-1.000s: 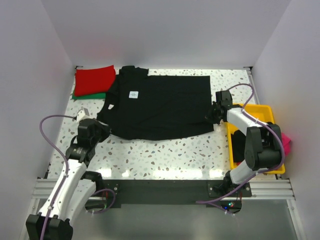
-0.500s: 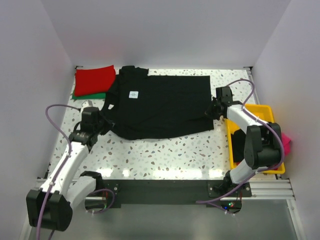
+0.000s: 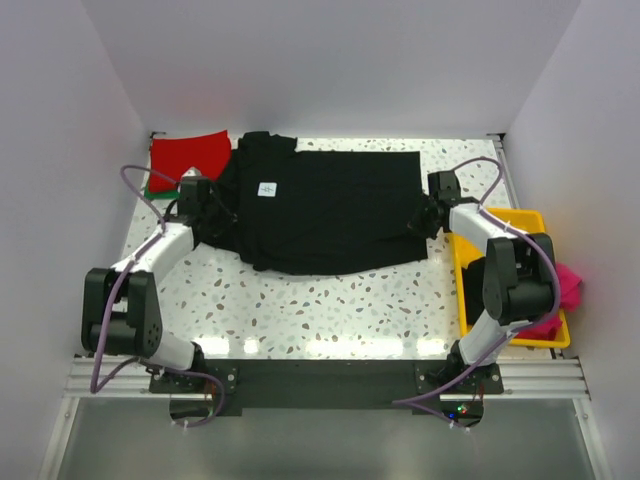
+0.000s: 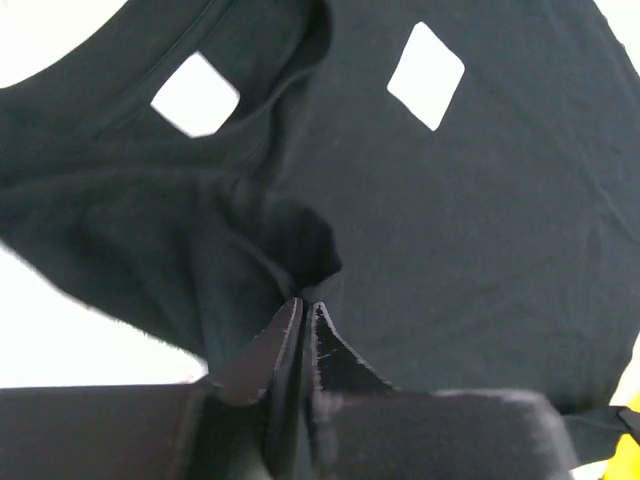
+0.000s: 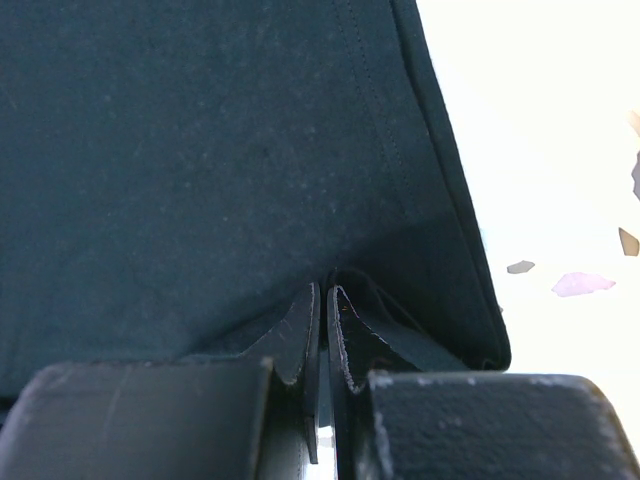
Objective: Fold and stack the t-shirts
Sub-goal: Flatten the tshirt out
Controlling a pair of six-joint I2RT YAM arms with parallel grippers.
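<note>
Top external view showed the fold under way on a speckled counter (image 3: pixel 330 300). At far left a folded red t-shirt (image 3: pixel 188 158) lay at the back corner, with a sliver of green t-shirt (image 3: pixel 150 188) showing beneath it. Just beside them, the left gripper (image 3: pixel 205 205) was at the shoulder end of the black t-shirt (image 3: pixel 330 215), which lay spread flat across the middle with its white label (image 3: pixel 267 188) facing up. The left wrist camera showed the fingers (image 4: pixel 255 355) pressed together on a raised tuck of black cloth below the collar.

At the hem end, the right gripper (image 3: pixel 425 218) met the shirt's near corner. Its fingers (image 5: pixel 295 335) were likewise pinched on a fold of the fabric.

With both ends held, the step in hand appeared to be the first lengthwise fold. The next move likely called for the left gripper to let go and regrip near the shoulder while the right stayed put.

Farther right, the yellow tray (image 3: pixel 520 215) was largely masked by the right arm, and a pink t-shirt (image 3: pixel 570 283) showed only as a bunched edge. The sleeves were hard to separate, black on black.
</note>
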